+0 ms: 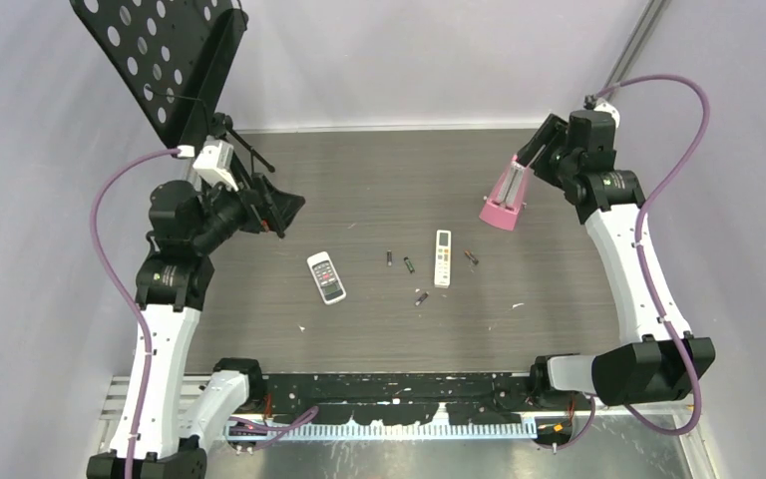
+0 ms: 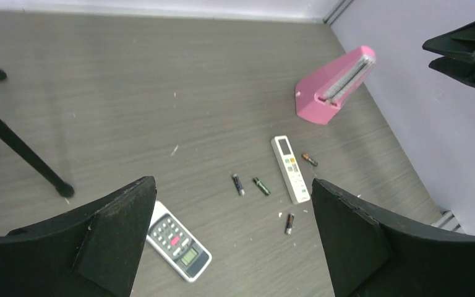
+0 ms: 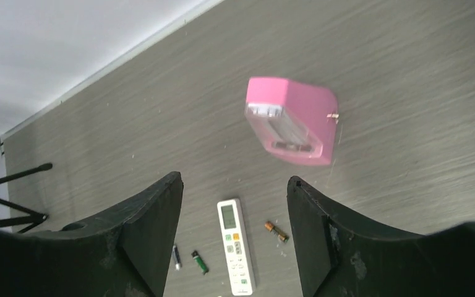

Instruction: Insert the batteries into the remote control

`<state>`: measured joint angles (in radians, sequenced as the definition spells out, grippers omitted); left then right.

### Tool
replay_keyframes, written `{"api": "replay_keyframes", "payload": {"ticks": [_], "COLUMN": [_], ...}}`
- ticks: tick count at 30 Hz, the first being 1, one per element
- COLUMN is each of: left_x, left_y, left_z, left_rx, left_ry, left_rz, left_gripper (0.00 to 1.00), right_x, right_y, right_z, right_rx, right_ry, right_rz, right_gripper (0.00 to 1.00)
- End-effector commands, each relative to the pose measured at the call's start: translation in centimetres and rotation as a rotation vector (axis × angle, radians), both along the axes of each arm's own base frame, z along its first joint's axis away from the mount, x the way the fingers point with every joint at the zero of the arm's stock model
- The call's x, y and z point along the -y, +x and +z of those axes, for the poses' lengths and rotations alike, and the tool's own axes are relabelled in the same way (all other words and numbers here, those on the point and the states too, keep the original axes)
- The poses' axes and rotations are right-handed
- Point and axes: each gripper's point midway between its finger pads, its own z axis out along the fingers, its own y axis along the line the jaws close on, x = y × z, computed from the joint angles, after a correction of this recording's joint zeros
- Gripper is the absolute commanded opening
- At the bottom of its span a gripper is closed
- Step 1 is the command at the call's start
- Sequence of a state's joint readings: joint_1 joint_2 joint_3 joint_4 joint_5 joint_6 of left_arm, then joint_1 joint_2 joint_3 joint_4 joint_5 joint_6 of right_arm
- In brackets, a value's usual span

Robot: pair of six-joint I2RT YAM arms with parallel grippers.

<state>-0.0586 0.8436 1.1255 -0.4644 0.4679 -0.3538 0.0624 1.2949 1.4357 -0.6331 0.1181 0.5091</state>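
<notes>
1. The remote control lies flat on the table, left of centre. It is face up, with its dark button panel showing. The left wrist view shows one red button and a small pale screen on it. Any lettering is too small to read.
2. There are four batteries, all loose on the table and none touching the remote control.
   - Two lie near each other between the two remotes.
   - One lies closer to the arms, near the near end of the slim remote.
   - A brownish battery lies just beside the slim remote on its right side.
3. There are two remotes in all. The slim remote is white and face up, with a small screen at its far end and a few coloured buttons. Its print cannot be read.
4. The left gripper hovers above the table to the left of the remote control. Its fingers are spread wide with nothing between them.
5. The right gripper hangs over the far right of the table. Its fingers are also apart and hold nothing.
6. One pink wedge stands on the table below the right gripper. It has a grey strip down its face and no legible label.
7. One perforated black panel stands on thin legs at the far left corner.
</notes>
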Motion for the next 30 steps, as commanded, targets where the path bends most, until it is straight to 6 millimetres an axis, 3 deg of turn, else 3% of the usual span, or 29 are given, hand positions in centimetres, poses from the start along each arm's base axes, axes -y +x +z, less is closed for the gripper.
{"api": "replay_keyframes", "payload": {"ticks": [1, 6, 11, 14, 22, 30], "left_x": [0.2, 0.4, 4.0, 5.0, 8.8, 9.9], "left_y": [-0.1, 0.3, 0.2, 1.0, 3.7, 6.5], "left_z": [-1.2, -4.5, -5.1, -6.2, -10.3, -13.0], "left_rx": [-0.038, -0.139, -0.181, -0.188, -0.273, -0.317], "left_ry": [-0.065, -0.127, -0.297, -0.368, -0.290, -0.277], "left_rz": [0.014, 0.039, -0.162, -0.180, -0.134, -0.075], "left_gripper": [1.00, 1.00, 1.00, 1.00, 0.96, 0.92], "right_x": [-2.7, -6.0, -8.0, -8.9, -11.8, -16.1], "right_y": [-0.6, -2.1, -3.7, -4.4, -5.5, -6.0], "right_z": [-0.2, -4.7, -8.5, -10.5, -17.5, -24.1], "right_rx": [0.006, -0.111, -0.188, -0.223, -0.411, -0.557], "right_ry": [0.131, 0.165, 0.015, -0.037, -0.085, -0.125], "right_rz": [0.078, 0.197, 0.204, 0.204, 0.174, 0.216], "right_gripper": [0.68, 0.72, 0.87, 0.89, 0.70, 0.72]}}
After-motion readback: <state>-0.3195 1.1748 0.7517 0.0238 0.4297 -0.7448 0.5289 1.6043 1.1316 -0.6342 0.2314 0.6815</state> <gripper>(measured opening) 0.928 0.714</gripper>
